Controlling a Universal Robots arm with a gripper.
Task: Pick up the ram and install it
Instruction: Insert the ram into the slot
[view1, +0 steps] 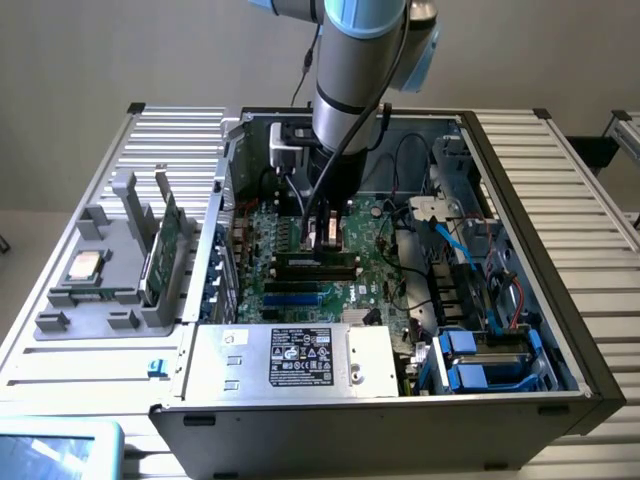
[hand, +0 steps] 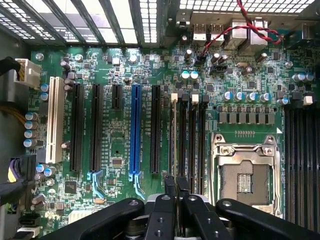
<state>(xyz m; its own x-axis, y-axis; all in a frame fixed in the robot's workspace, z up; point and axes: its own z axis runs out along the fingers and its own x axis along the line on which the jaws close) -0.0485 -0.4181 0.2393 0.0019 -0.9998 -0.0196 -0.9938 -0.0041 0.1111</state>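
**Exterior view**
- Black gripper (view1: 325, 238) on a grey-and-blue robot arm: lowered into the open dark-grey computer case (view1: 350, 430), above the green motherboard (view1: 370, 290).
- Ram, a long narrow green circuit-board stick (view1: 300, 258): judged to be the dark strip directly under the gripper, lying along the black memory slots (view1: 335, 271). How deep it sits cannot be told.
- Grey plastic fixture (view1: 60, 322), outside the case at the exterior view's left: holds a second green board (view1: 163, 250), upright, and a small square silver processor chip (view1: 82, 266).

**Wrist view**
- Gripper (hand: 176, 192): its black fingers (hand: 170, 192) are pinched almost together, with a sliver between them. Judged clamped on the ram's thin edge, which cannot be told apart from the slots beyond.
- Memory slots: four in parallel, between a black expansion slot (hand: 155, 130) and the open metal-framed processor socket (hand: 245, 175).

**Hazards (judgement)**
- Slight sideways offset: the stick rides a slot wall or enters the neighbouring slot.
- Tilt along its length: one end seats first and the board flexes.
- Notch reversed or end clips closed: downward force loads the motherboard.
- Narrow grip: the stick may slip or twist under pressure.
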